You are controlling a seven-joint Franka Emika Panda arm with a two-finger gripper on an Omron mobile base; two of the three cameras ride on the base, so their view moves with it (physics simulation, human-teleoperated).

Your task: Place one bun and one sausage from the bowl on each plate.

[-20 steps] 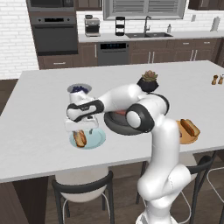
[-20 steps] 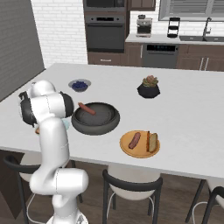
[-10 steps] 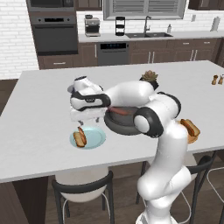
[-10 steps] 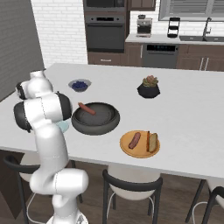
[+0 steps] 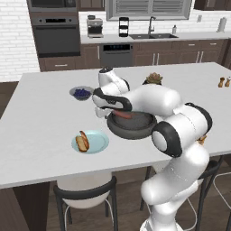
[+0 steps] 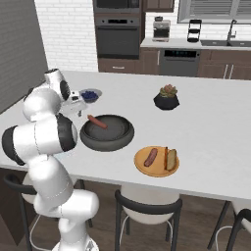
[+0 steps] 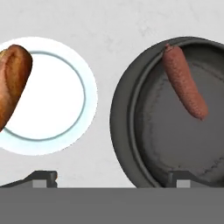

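The dark-grey bowl (image 5: 140,124) (image 6: 115,132) (image 7: 162,131) holds one sausage (image 5: 122,114) (image 6: 97,121) (image 7: 184,83) near its rim. To its left, a bun (image 5: 82,141) (image 7: 13,74) lies on the pale blue plate (image 5: 97,143) (image 7: 48,100). The orange-brown plate (image 6: 159,171) carries a sausage (image 6: 151,157) and a bun (image 6: 171,159). My gripper (image 5: 101,113) (image 6: 78,105) (image 7: 113,179) hangs open and empty above the counter, over the gap between the blue plate and the bowl. In the hand view one fingertip sits below the plate, the other below the bowl.
A small grey bowl of blueberries (image 5: 81,93) (image 6: 89,94) stands behind the hand. A black plant pot (image 5: 154,79) (image 6: 166,99) sits at the back of the white counter. Two shakers (image 5: 224,82) stand far right. Stools line the front edge.
The hand has lifted away from the blue plate and swung right toward the bowl. The bun stays on the blue plate.
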